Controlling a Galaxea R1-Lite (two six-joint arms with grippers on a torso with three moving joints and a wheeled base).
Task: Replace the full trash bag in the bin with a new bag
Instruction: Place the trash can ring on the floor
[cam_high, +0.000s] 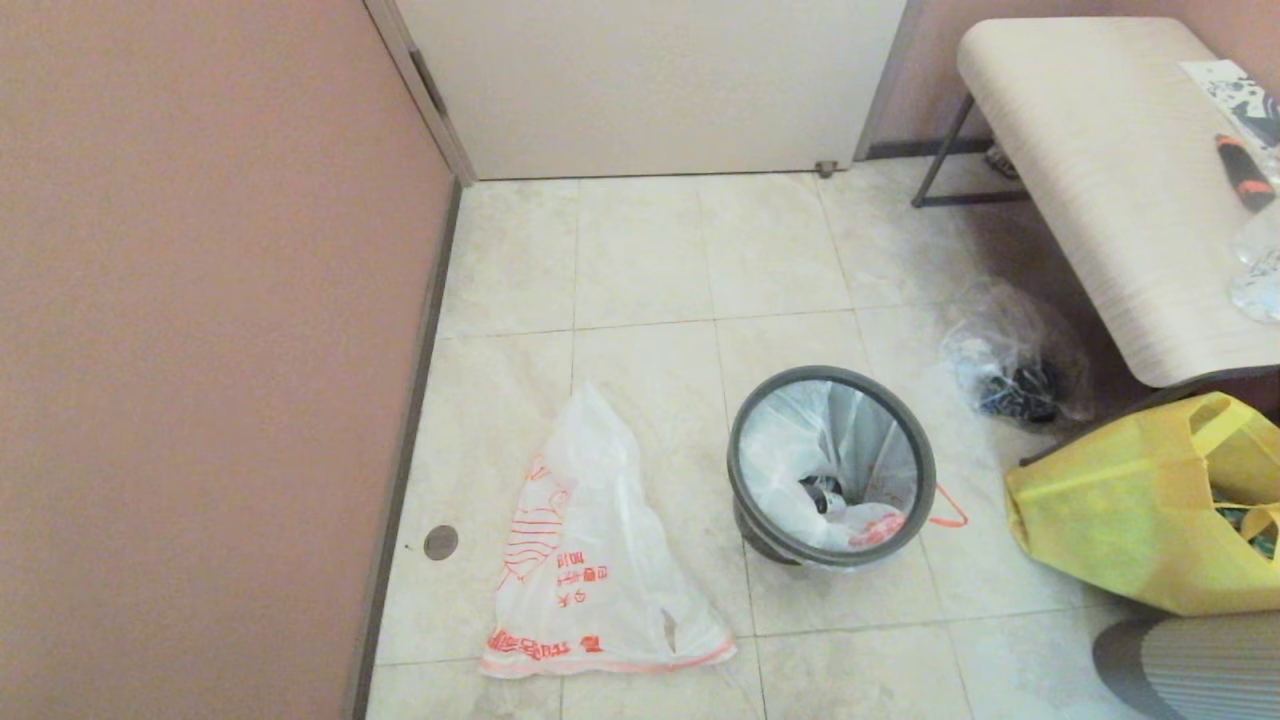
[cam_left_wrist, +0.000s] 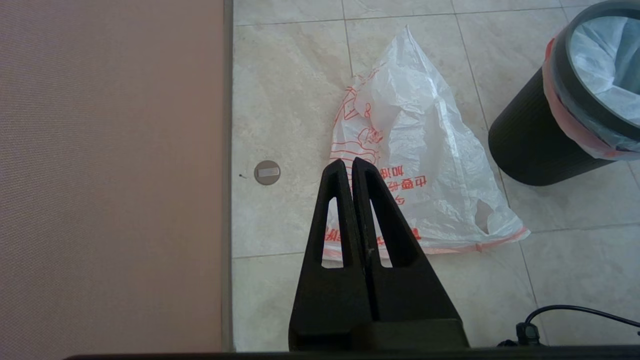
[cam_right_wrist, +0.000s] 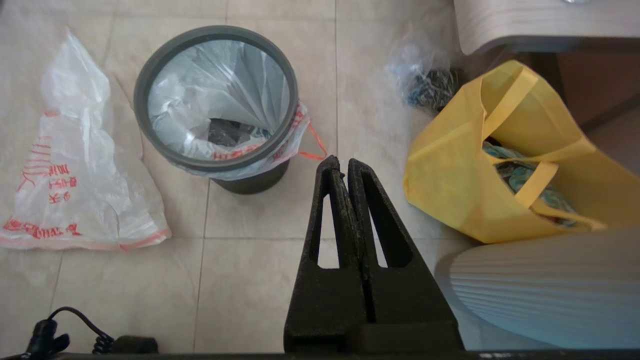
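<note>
The small black bin (cam_high: 830, 465) (cam_left_wrist: 530, 145) (cam_right_wrist: 215, 95) stands on the floor tiles, its dark grey hoop clamping a clear bag with red print; trash lies at the bottom, and a red drawstring (cam_right_wrist: 312, 145) hangs over one side. A flat new white bag (cam_high: 590, 560) (cam_left_wrist: 425, 165) (cam_right_wrist: 75, 170) with red print lies on the floor to the bin's left. My left gripper (cam_left_wrist: 348, 162) hovers shut above the new bag's edge, holding nothing. My right gripper (cam_right_wrist: 339, 162) is shut and empty, above bare floor between the bin and a yellow bag. Neither arm shows in the head view.
A pink wall (cam_high: 200, 350) runs along the left, a closed door (cam_high: 650, 80) at the back. A big yellow shopping bag (cam_high: 1140, 500) (cam_right_wrist: 505, 165) sits right of the bin, a clear bag of dark items (cam_high: 1020, 365) behind it, under a pale table (cam_high: 1120, 170). A ribbed white object (cam_right_wrist: 540, 290) lies nearby.
</note>
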